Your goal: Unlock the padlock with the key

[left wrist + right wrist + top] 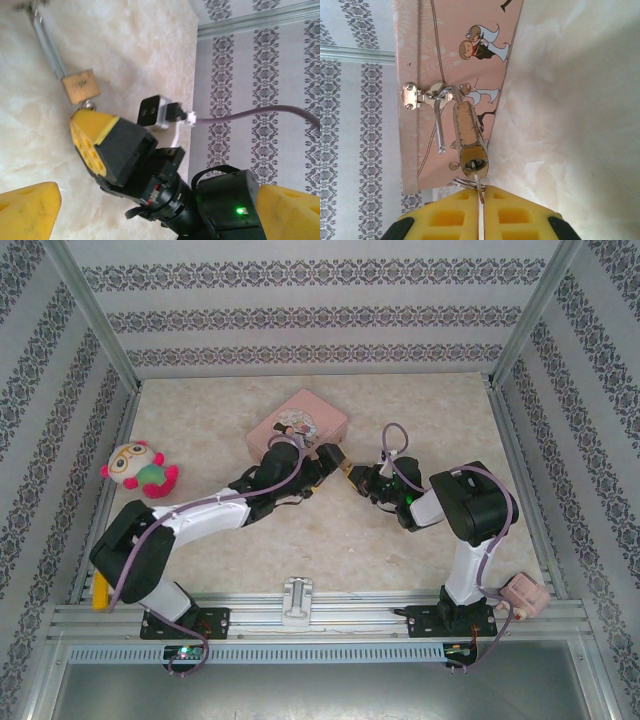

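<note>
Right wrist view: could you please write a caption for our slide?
Right gripper pinching the key in the padlock, hooked on the pink tin's hasp.

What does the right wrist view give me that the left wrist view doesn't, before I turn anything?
Right wrist: the pink tin and its hasp, the padlock seen keyhole end-on, and the key pinched in the shut right gripper, reaching that keyhole. Left wrist: the left gripper's fingers spread wide, and the right arm from outside. Both: the brass padlock body, its silver shackle and the pale table.
</note>
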Robot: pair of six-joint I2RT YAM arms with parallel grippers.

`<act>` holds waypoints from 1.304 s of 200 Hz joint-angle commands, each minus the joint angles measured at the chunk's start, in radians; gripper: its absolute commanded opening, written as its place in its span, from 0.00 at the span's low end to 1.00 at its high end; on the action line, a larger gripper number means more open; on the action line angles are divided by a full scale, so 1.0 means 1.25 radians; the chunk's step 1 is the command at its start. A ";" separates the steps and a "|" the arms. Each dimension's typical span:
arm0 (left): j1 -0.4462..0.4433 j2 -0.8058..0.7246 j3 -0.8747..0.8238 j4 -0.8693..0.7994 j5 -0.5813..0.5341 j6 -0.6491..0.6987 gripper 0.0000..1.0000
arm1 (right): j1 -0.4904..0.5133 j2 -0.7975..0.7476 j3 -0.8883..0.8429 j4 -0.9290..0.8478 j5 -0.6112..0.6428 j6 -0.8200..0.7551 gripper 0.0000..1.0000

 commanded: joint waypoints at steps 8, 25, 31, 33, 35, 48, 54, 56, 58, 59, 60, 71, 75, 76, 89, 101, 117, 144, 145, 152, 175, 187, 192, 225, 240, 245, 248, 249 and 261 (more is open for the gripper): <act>0.008 -0.063 0.014 -0.089 -0.091 0.117 0.99 | 0.016 -0.030 -0.003 -0.022 0.031 -0.047 0.11; 0.011 -0.097 0.008 -0.108 -0.127 0.158 0.99 | 0.020 -0.038 -0.013 -0.044 0.037 -0.059 0.12; 0.013 -0.110 0.005 -0.115 -0.141 0.175 0.99 | 0.020 -0.042 -0.018 -0.051 0.041 -0.062 0.14; 0.014 -0.115 0.005 -0.119 -0.147 0.179 0.99 | 0.020 -0.044 -0.019 -0.053 0.042 -0.063 0.14; 0.015 -0.119 0.004 -0.124 -0.152 0.184 0.99 | 0.021 -0.045 -0.021 -0.055 0.042 -0.064 0.15; 0.025 -0.153 0.005 -0.162 -0.189 0.225 0.99 | 0.022 -0.057 -0.033 -0.072 0.048 -0.071 0.20; 0.028 -0.171 0.005 -0.181 -0.210 0.248 0.99 | 0.023 -0.066 -0.040 -0.082 0.050 -0.075 0.21; 0.029 -0.177 0.005 -0.189 -0.220 0.255 0.99 | 0.023 -0.069 -0.040 -0.086 0.051 -0.077 0.22; 0.029 -0.184 0.005 -0.196 -0.229 0.263 0.99 | 0.023 -0.072 -0.043 -0.090 0.051 -0.078 0.23; 0.029 -0.187 0.006 -0.199 -0.234 0.266 0.99 | 0.023 -0.073 -0.043 -0.092 0.052 -0.079 0.23; 0.029 -0.189 0.006 -0.203 -0.236 0.270 0.99 | 0.023 -0.075 -0.044 -0.094 0.052 -0.080 0.24; 0.033 -0.224 0.008 -0.237 -0.284 0.309 0.99 | 0.025 -0.097 -0.051 -0.130 0.055 -0.091 0.28; 0.034 -0.234 0.008 -0.248 -0.299 0.323 0.99 | 0.026 -0.107 -0.052 -0.147 0.056 -0.097 0.30; 0.034 -0.237 0.009 -0.250 -0.303 0.326 0.99 | 0.027 -0.110 -0.052 -0.152 0.056 -0.100 0.31; 0.036 -0.268 0.013 -0.281 -0.349 0.368 0.99 | 0.036 -0.151 -0.049 -0.222 0.064 -0.127 0.36; 0.040 -0.290 0.017 -0.308 -0.382 0.397 0.99 | 0.047 -0.198 -0.042 -0.311 0.079 -0.160 0.40; 0.051 -0.306 0.022 -0.338 -0.400 0.417 0.99 | 0.067 -0.270 -0.019 -0.456 0.118 -0.220 0.43; 0.077 -0.327 0.023 -0.368 -0.386 0.451 0.99 | 0.104 -0.392 0.045 -0.697 0.210 -0.328 0.46; 0.078 -0.328 0.024 -0.369 -0.386 0.453 0.99 | 0.105 -0.397 0.047 -0.706 0.213 -0.333 0.46; 0.082 -0.332 0.026 -0.379 -0.385 0.468 0.99 | 0.111 -0.424 0.064 -0.758 0.236 -0.361 0.47; 0.097 -0.329 0.045 -0.410 -0.365 0.533 0.99 | 0.111 -0.489 0.118 -0.889 0.286 -0.440 0.51; 0.104 -0.320 0.058 -0.420 -0.344 0.568 0.99 | 0.109 -0.495 0.152 -0.945 0.305 -0.483 0.52; 0.109 -0.312 0.065 -0.425 -0.333 0.579 0.99 | 0.108 -0.490 0.166 -0.960 0.308 -0.501 0.52; 0.140 -0.229 0.125 -0.473 -0.281 0.635 0.99 | 0.094 -0.386 0.264 -1.037 0.295 -0.623 0.50; 0.156 -0.176 0.162 -0.508 -0.260 0.647 0.99 | 0.090 -0.317 0.311 -1.058 0.284 -0.662 0.47; 0.162 -0.157 0.175 -0.522 -0.256 0.649 0.99 | 0.090 -0.295 0.323 -1.060 0.280 -0.669 0.46; 0.164 -0.145 0.183 -0.530 -0.253 0.650 0.99 | 0.090 -0.284 0.331 -1.060 0.276 -0.675 0.46; 0.165 -0.142 0.185 -0.533 -0.252 0.650 0.99 | 0.090 -0.280 0.333 -1.059 0.275 -0.676 0.46; 0.174 -0.099 0.215 -0.559 -0.244 0.654 0.99 | 0.095 -0.237 0.361 -1.059 0.271 -0.694 0.49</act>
